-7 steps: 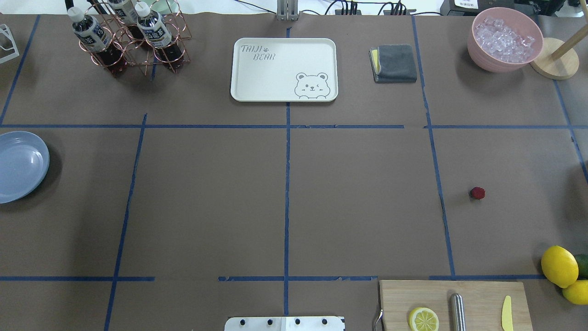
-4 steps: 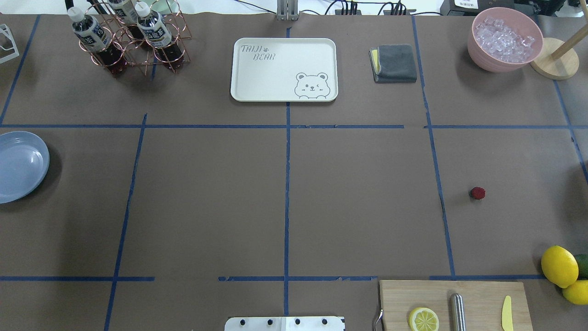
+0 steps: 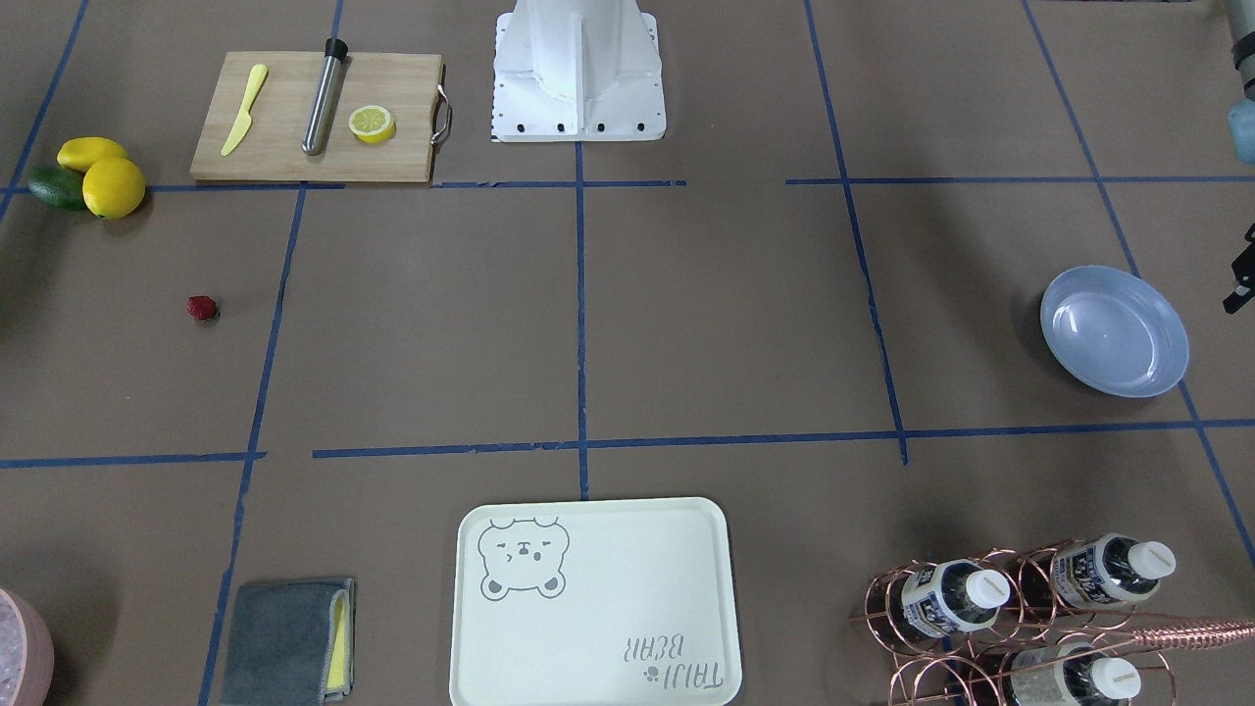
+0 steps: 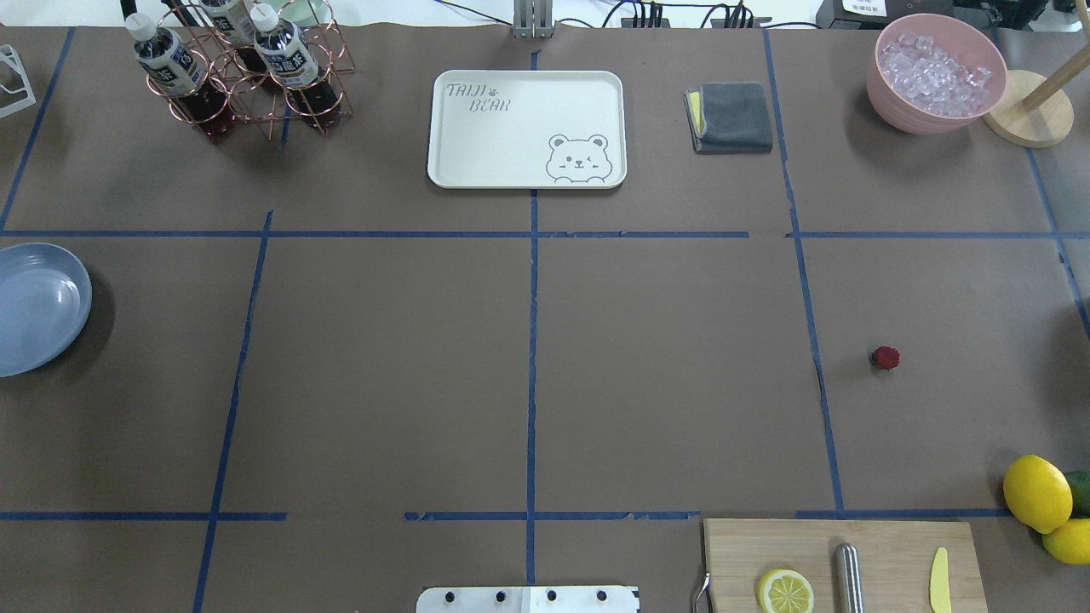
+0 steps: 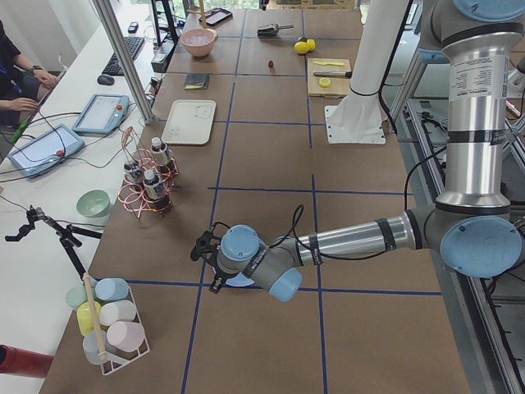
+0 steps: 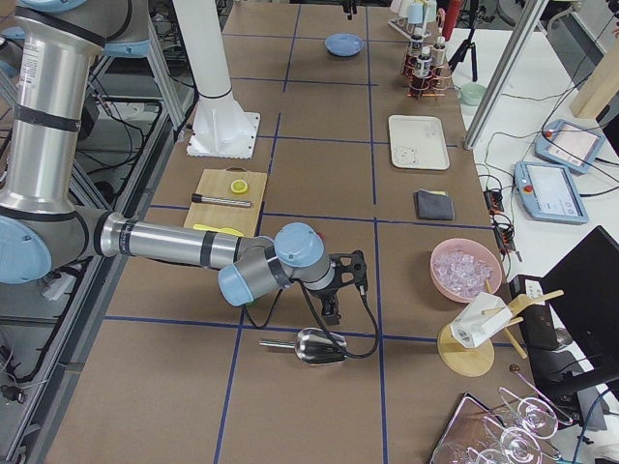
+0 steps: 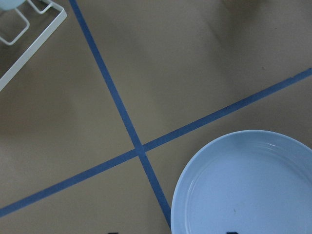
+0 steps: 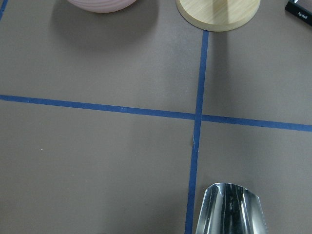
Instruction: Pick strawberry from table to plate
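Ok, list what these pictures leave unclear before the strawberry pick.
- Strawberry: too small in every view to tell which way it lies.
- Plate: cut by the overhead view's left edge; in exterior left, largely hidden by the left arm's wrist.

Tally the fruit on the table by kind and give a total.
strawberry: 1
whole lemons: 2
lemon half: 1
green fruit: 1
Total: 5
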Controlling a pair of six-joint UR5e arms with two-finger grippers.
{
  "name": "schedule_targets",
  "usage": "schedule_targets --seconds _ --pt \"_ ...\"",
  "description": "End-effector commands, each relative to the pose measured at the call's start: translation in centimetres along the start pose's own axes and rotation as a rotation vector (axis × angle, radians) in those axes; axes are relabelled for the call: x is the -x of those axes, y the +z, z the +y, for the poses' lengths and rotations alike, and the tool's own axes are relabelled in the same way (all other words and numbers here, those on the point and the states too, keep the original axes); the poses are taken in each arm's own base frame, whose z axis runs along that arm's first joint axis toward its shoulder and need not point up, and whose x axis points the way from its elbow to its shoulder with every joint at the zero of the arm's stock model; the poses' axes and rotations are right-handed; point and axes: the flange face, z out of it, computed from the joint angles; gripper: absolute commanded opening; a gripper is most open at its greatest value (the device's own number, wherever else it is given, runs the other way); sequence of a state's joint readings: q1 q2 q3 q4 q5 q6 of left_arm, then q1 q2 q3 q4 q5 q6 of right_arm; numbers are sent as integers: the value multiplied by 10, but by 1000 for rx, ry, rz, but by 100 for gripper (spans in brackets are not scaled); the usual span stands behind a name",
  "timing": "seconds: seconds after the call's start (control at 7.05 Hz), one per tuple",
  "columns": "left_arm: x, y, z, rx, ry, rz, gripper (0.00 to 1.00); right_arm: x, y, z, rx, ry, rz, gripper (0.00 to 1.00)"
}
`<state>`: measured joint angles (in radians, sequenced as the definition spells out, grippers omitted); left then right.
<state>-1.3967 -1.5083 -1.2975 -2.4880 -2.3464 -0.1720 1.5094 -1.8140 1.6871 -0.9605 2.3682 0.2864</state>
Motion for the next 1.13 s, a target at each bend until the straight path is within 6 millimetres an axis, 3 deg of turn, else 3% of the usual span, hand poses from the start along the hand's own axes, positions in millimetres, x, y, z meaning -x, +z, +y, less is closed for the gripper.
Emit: schedule_targets --seconds 0.0,0.43,0.85,0.99 --pt "-2 23 14 27 -18 4 72 -1 1 1 2 4 2 100" --pt "-16 58 24 100 1 17 72 -3 2 1 4 10 2 100" --pt "-17 75 33 140 -6 21 70 0 1 -2 -3 -6 0 100" --pt "-22 78 25 138 -55 22 54 2 -1 -3 -10 -15 -2 100"
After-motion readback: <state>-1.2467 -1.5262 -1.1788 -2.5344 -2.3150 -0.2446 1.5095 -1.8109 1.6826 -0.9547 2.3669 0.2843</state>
